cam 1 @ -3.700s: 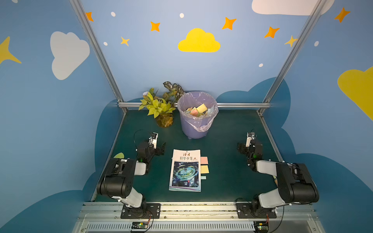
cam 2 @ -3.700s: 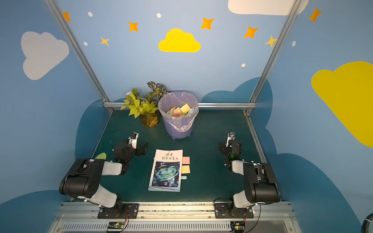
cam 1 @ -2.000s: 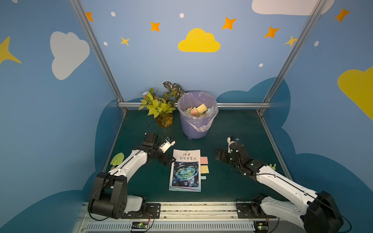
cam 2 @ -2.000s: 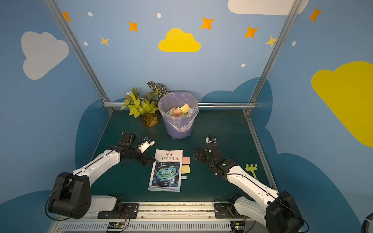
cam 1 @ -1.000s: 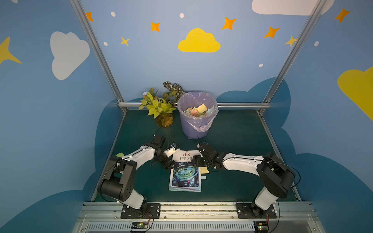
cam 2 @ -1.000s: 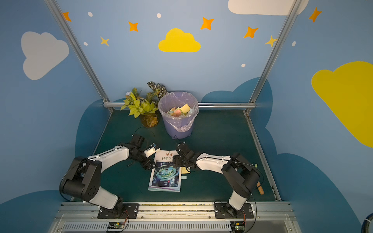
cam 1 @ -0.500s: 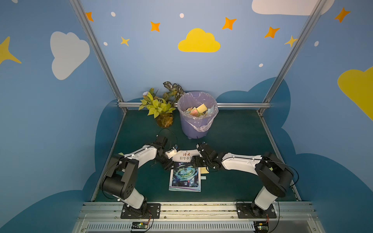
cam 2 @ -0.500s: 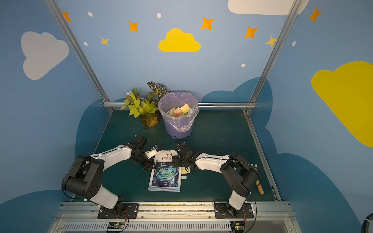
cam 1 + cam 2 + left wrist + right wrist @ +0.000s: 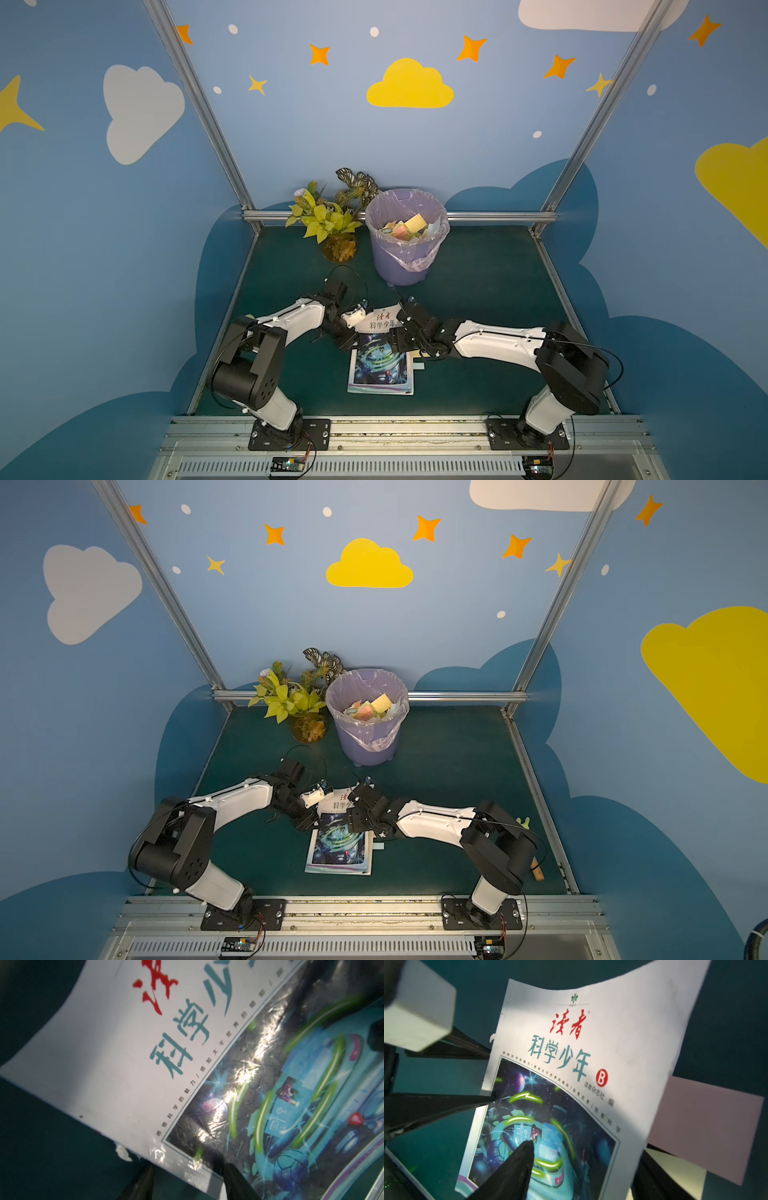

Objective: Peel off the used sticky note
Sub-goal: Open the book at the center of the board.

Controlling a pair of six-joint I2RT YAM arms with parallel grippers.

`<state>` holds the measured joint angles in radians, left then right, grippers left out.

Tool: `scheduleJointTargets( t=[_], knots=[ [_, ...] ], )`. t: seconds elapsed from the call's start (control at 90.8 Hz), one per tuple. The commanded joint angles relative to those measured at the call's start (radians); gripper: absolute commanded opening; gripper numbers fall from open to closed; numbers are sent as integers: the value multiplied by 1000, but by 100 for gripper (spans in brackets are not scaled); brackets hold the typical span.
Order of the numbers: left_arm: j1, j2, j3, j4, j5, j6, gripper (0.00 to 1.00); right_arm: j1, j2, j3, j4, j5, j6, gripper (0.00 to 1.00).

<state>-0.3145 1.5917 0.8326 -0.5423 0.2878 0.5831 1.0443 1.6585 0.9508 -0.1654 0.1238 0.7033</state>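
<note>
Right wrist: pink note beside magazine, hidden in top views; left pincer, right pincer spread.

Both top views are evenly, softly lit, with wide-angle stretching seen toward the edges. Hard glare is thrown across the glossy magazine cover; the fingers of the right tool are blurred.

I work in a robot test booth dressed like a nursery: aluminium posts frame blue walls painted with clouds and stars, and my arm bases sit bolted on a metal rail.
</note>
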Motion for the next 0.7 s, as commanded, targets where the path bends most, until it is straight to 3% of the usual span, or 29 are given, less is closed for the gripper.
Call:
scheduleJointTargets(
  t=[0.0, 0.396, 0.694],
  knots=[
    [-3, -1, -1, -36, 24, 15, 56, 19, -17, 22, -29, 16, 22, 71],
    [-4, -9, -2, -49, 32, 18, 53, -29, -60, -148, 362, -274, 195, 70],
    [-4, -12, -6, -52, 34, 20, 51, -55, -70, -211, 498, -333, 226, 67]
  ],
)
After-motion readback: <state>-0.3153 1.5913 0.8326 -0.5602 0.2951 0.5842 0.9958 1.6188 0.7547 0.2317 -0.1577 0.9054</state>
